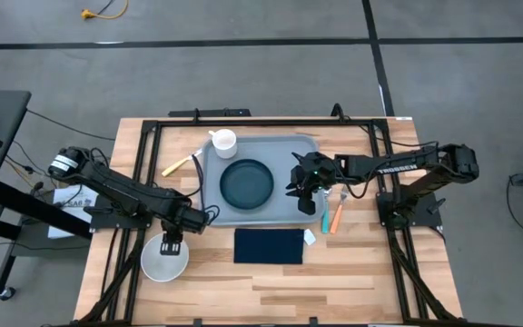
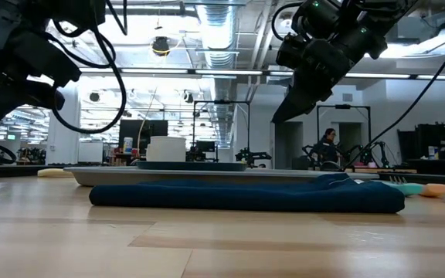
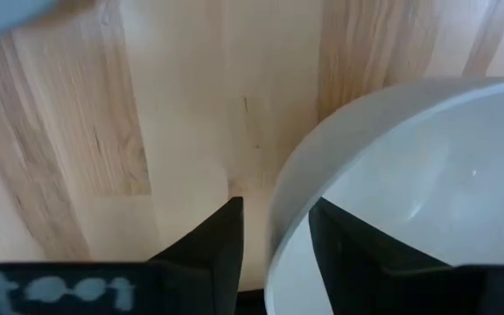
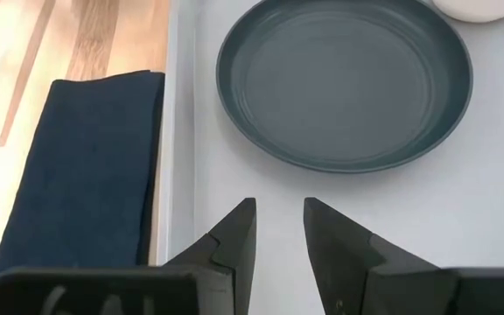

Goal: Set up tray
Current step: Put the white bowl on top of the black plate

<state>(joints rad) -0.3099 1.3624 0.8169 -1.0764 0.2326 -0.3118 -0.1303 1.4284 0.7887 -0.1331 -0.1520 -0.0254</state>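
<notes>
Currently the tray (image 1: 284,211) sits mid-table toward the far edge, holding a dark plate (image 1: 246,183) at centre and a white cup (image 1: 223,142) in its far-left corner. Navy cloth (image 1: 269,246) lies just beside the tray's near rim. Right gripper (image 1: 309,196) hovers over the tray's right side, fingers slightly apart, empty. Left gripper (image 1: 171,243) straddles the rim of an empty white bowl (image 1: 163,259) near-left of the tray, not clamped.

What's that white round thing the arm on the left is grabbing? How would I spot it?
Start at the big grey-blue tray mid-table. Off its near-left corner, on bare wood, sits a white bowl, with the left gripper straddling its rim. It's bigger than the white cup and paler than the dark plate.
</notes>
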